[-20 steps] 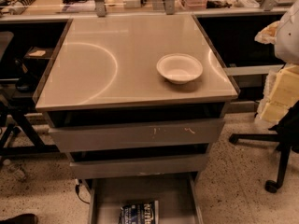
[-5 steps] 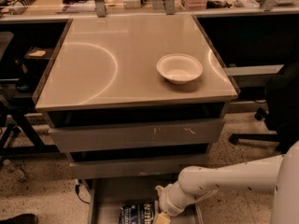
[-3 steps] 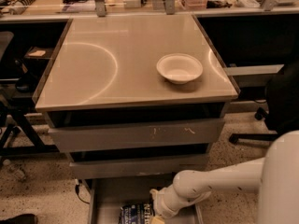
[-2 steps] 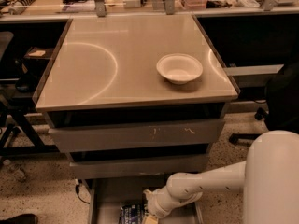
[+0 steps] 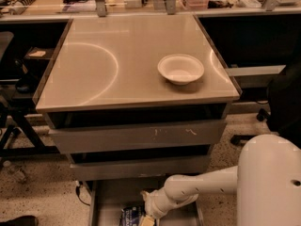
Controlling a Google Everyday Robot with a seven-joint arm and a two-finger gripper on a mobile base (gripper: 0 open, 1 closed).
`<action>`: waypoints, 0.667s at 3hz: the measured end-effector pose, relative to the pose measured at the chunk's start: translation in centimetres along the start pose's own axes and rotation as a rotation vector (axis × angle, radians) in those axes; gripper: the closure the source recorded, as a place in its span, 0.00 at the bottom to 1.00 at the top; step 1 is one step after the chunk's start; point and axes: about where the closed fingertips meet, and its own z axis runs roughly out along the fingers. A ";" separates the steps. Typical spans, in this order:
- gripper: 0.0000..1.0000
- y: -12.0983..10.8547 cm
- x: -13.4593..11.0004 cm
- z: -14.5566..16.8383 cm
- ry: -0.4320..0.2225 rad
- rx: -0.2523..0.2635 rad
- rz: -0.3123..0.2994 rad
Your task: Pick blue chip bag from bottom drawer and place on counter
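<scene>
The blue chip bag (image 5: pixel 130 216) lies flat on the floor of the bottom drawer (image 5: pixel 107 200), touching or just to the left of the gripper (image 5: pixel 145 219), at the very lower edge of the view; the gripper sits low inside the drawer at the bag's right edge, and it is wide open, not yet holding the bag; the white arm (image 5: pixel 202 184) reaches in from the right, passing under the two closed drawer fronts (image 5: pixel 136 136) above the gripper; the step in hand looks like the grasp itself, and to do it well the gripper should probably settle squarely over the bag's middle, pinch a fold of the crinkly film rather than skate over it, then draw back clear of the drawer fronts before lifting; well above the gripper is the counter (image 5: pixel 117 65), with a white bowl (image 5: pixel 180 68) on its right half, so the bare left half seems the safer landing spot; pale lettering shows on the bag but cannot be read.
</scene>
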 end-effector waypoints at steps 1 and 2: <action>0.00 -1.2 1.0 2.3 -0.010 0.018 -0.004; 0.00 -3.1 2.7 4.7 -0.016 0.051 0.002</action>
